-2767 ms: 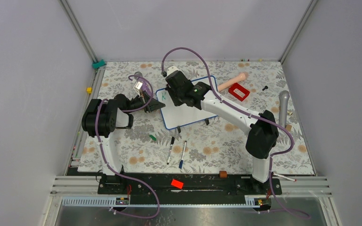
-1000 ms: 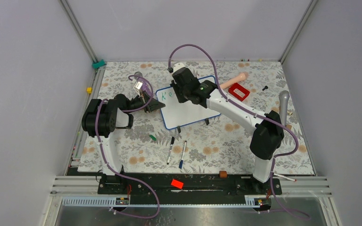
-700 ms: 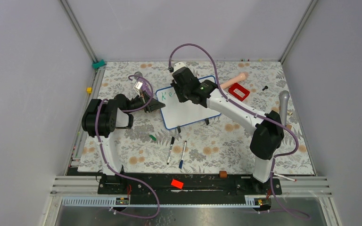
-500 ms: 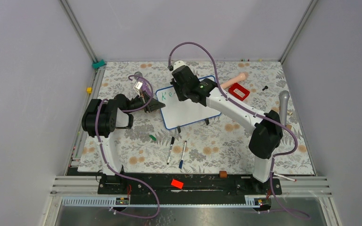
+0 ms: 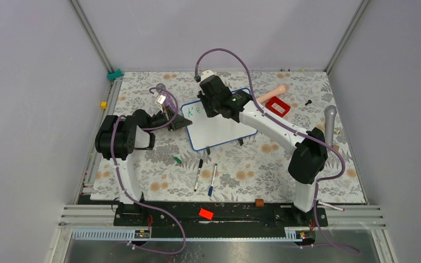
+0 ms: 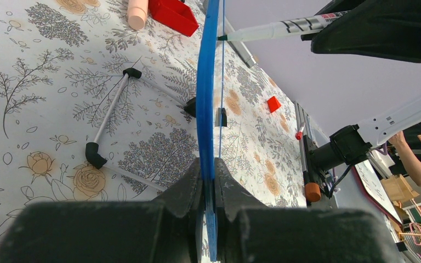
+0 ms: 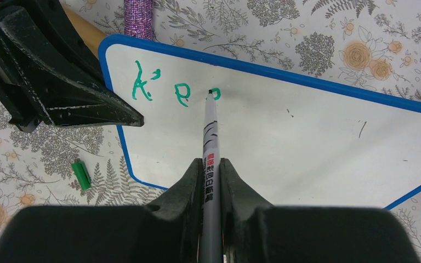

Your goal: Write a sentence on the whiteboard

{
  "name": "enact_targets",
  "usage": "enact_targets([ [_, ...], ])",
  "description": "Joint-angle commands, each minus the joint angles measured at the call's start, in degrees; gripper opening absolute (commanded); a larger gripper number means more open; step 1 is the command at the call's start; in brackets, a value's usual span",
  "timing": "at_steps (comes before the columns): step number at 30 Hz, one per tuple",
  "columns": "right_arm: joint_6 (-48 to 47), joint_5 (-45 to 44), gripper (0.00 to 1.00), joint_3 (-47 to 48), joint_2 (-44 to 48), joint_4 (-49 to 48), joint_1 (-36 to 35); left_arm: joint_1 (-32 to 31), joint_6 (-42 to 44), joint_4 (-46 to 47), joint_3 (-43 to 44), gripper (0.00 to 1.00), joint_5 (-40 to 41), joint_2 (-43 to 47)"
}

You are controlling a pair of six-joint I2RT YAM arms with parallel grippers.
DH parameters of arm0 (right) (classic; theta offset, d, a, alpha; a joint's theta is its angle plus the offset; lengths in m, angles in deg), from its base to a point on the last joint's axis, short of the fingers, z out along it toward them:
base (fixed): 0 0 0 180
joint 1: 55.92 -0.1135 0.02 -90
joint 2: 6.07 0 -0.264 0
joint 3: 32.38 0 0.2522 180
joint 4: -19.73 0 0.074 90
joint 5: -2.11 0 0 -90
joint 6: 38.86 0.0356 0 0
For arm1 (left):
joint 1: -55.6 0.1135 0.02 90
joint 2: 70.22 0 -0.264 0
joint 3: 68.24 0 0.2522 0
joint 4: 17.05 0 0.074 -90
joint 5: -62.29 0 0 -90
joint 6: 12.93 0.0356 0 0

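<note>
1. Whiteboard is held mid-frame in the top view above the flowered bench. The left pincer is clamped tight on the blue rim at its left edge. If that grip slips, the board could swing under the pen's push and spoil the stroke.
2. The right pincer is closed narrowly round the marker, whose tip appears to touch the board at upper centre of the right wrist view. Pressing too hard could drive the barrel back through the fingers.
3. The sentence reads only "K e" plus a started third letter, at the board's upper left. Letters that drift toward the rim or grow large could leave too little room.
4. On so glossy a surface the nib may skid or skip, leaving broken green lines.
</note>
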Motion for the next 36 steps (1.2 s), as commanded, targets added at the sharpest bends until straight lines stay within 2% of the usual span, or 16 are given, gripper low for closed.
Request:
enact_targets([
  [1, -0.3, 2.0, 0.00, 1.4, -0.8, 0.8, 0.8, -0.3, 6.2, 0.7, -1.4, 0.00, -2.7, -0.2],
  [15, -0.8, 0.1, 0.00, -1.9, 0.7, 2.4, 0.8, -0.3, 6.3, 0.8, -1.5, 0.00, -2.7, -0.3],
  [36, -0.6, -3.5, 0.00, -1.5, 2.4, 1.5, 1.2, -0.3, 6.2, 0.7, -1.5, 0.00, -2.7, -0.3],
])
